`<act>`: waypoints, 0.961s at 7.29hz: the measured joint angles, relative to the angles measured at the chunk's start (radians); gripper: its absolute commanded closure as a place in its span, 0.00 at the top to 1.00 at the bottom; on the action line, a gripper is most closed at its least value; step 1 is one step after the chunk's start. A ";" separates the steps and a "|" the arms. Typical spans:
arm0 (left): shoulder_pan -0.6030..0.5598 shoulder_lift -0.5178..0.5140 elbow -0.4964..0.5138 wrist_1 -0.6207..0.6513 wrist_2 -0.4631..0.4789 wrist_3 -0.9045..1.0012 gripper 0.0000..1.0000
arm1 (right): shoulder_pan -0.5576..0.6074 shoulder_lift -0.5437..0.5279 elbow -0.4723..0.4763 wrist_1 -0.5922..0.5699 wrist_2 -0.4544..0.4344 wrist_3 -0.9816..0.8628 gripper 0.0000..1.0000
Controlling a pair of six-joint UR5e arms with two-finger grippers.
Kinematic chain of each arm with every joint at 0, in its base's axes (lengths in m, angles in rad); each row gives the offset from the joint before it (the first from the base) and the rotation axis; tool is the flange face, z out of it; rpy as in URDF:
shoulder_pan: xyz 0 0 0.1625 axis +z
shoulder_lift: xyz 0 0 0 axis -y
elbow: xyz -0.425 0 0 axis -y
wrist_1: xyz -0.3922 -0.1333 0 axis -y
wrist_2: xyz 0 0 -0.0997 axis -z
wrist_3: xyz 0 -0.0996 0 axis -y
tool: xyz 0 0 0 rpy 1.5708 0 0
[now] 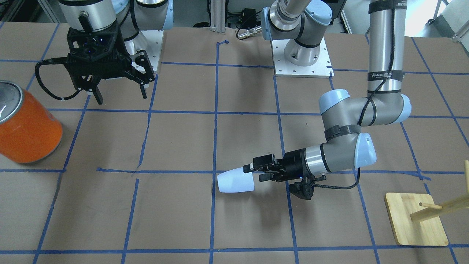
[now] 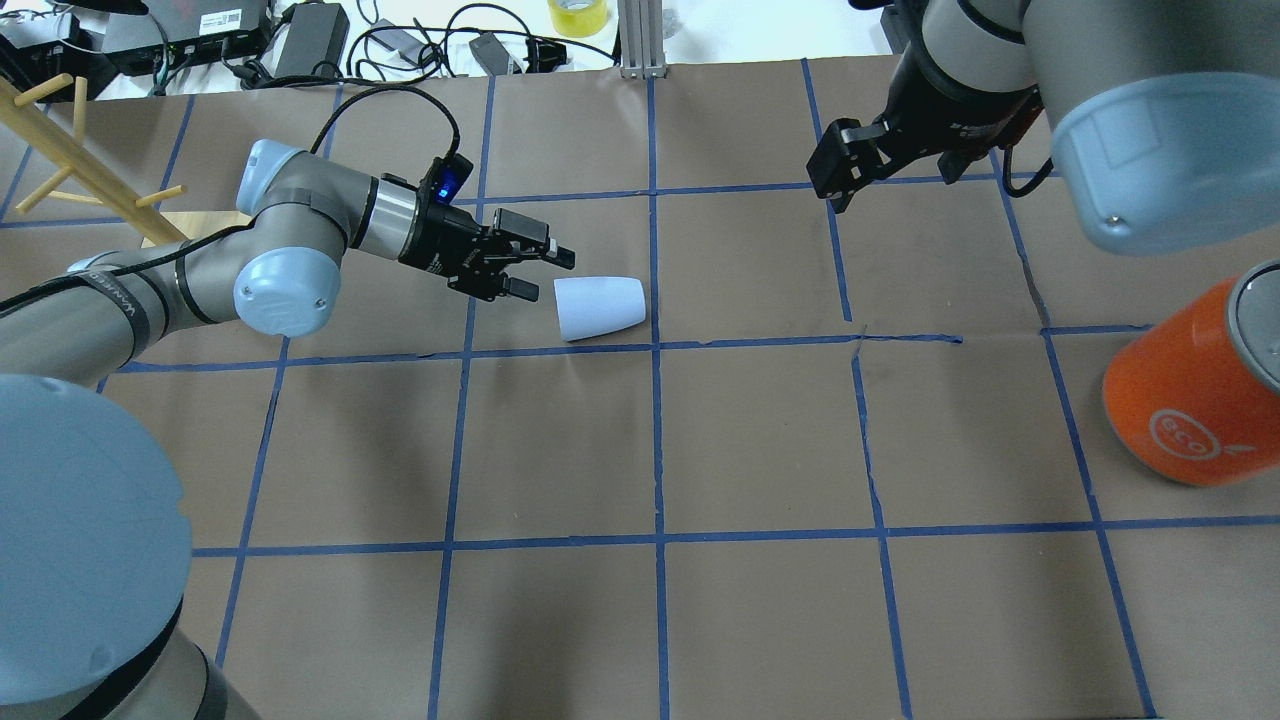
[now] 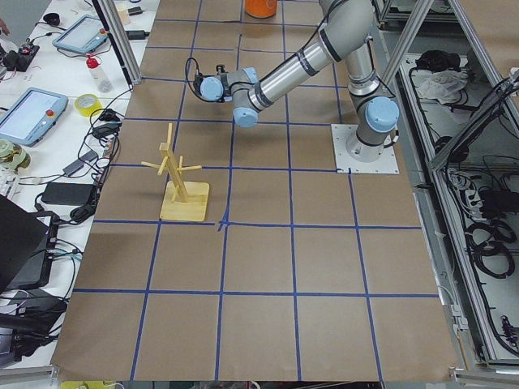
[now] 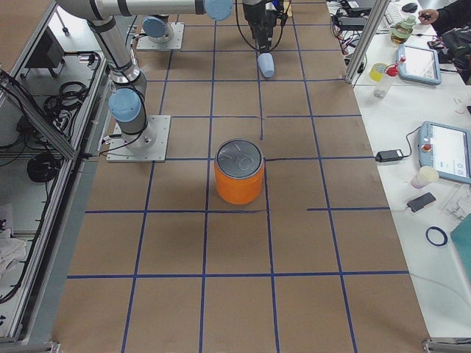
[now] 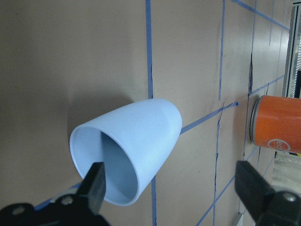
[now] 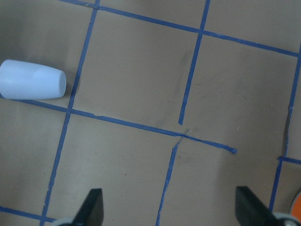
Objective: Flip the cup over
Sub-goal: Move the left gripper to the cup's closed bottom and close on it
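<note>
My left claw (image 2: 540, 272) is low and slants down with its fingers spread apart, gripping nothing. The fingertips are still a little above and short of the open rim of the lavender-blue cup (image 2: 600, 307), which lies on its side on the brown paper table (image 2: 760, 440), mouth toward me and base just beside a blue tape line (image 2: 655, 420). My right claw (image 1: 121, 96) hangs over the table with fingers wide, well apart from the cup, and the orange can (image 2: 1190, 400) and wooden peg rack (image 1: 416, 223) stand far off toward opposite ends.
</note>
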 measured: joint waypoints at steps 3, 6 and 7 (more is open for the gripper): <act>-0.028 -0.026 -0.002 0.003 0.000 -0.011 0.81 | 0.001 -0.011 -0.001 0.006 -0.012 0.119 1.00; -0.041 -0.037 0.000 0.014 -0.007 -0.032 0.42 | 0.001 -0.015 -0.002 0.049 -0.014 0.174 1.00; -0.042 -0.036 0.003 0.035 -0.007 -0.069 0.30 | 0.001 -0.016 -0.002 0.051 -0.013 0.179 1.00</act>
